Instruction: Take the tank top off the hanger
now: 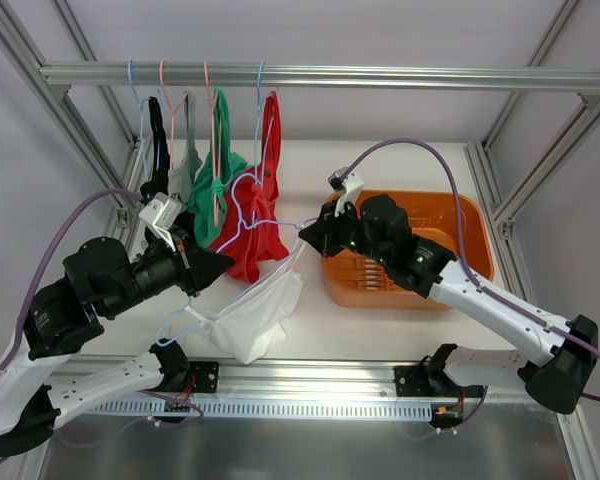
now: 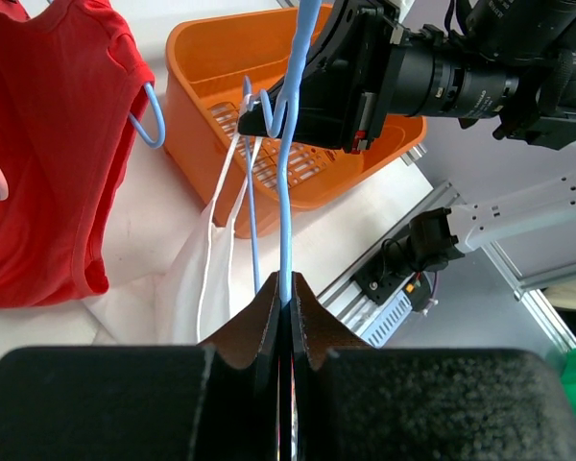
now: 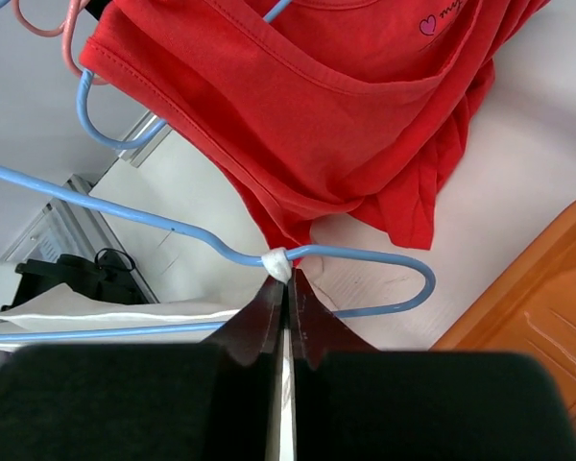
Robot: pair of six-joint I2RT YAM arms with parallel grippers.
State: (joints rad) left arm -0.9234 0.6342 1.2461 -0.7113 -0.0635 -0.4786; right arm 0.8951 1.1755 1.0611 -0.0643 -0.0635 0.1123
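Surface (image 1: 380, 330): white tank top (image 1: 250, 320) droops under blue hanger (image 2: 286, 192).
Wire clamped in left jaws; right jaws pinch strap (image 3: 278, 260) near hanger end.

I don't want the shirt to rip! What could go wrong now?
1. The right gripper pinches the white strap right at the notch of the blue hanger; if it also caught the wire, pulling might drag the hanger along.
2. The left gripper holds only thin wire, which might twist or slip.
3. The red tank top hangs close; the hanger's end could snag it.
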